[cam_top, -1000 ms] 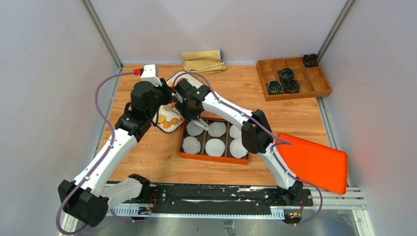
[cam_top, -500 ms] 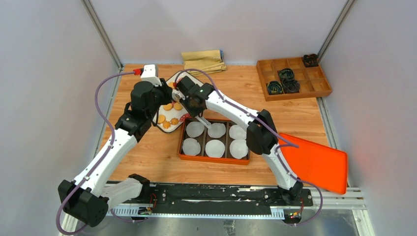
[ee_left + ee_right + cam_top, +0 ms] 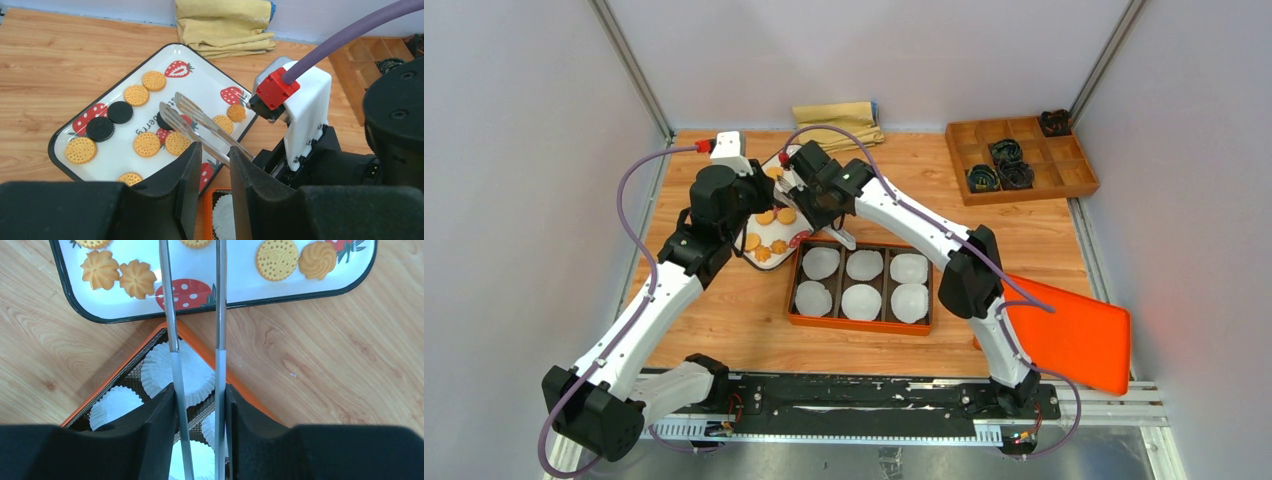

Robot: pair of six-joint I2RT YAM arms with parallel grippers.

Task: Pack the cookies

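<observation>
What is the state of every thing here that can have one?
tongs, gripped by the right gripper, tips apart, empty
left gripper, open, empty
cookies, on the strawberry tray, none packed
paper cups, six in the orange box, all empty
orange lid, off, beside the box
cloth, folded
</observation>
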